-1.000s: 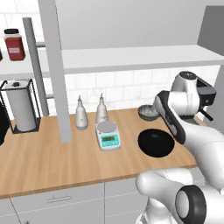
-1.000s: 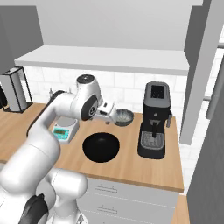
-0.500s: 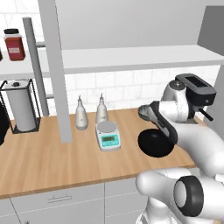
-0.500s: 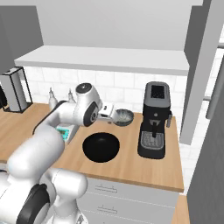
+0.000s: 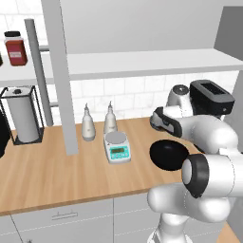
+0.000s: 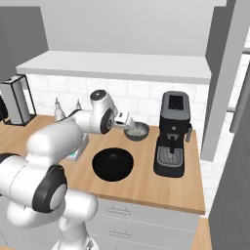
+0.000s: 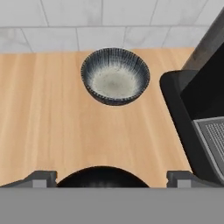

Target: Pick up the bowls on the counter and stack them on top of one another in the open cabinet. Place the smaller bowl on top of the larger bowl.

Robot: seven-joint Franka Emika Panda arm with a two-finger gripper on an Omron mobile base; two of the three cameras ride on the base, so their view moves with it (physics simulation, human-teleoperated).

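Note:
The smaller bowl [image 7: 115, 75] [image 6: 136, 131], grey-speckled inside with a dark rim, stands on the counter [image 7: 43, 113] close to the tiled back wall. In front of it sits the larger bowl [image 6: 113, 164] [image 5: 171, 155] [image 7: 103, 177], wide and glossy black. My gripper [image 6: 125, 120] [image 7: 111, 179] hovers over the far edge of the black bowl, aimed at the speckled one, open with nothing between its fingertips [image 7: 38, 178]. In the left base view my arm hides the smaller bowl. The open cabinet's white shelf [image 5: 142, 64] [image 6: 117, 66] runs above the counter.
A black coffee machine [image 6: 172, 134] [image 7: 201, 122] stands right beside the speckled bowl. A white scale [image 5: 117, 146], two bottles [image 5: 88, 122] and a paper towel holder [image 5: 23, 116] sit to the left. A grey upright panel [image 5: 59, 71] hangs above the counter.
My arm has swung its hand down and in toward the two bowls. Both bowls stay in place and the jaws stay wide.

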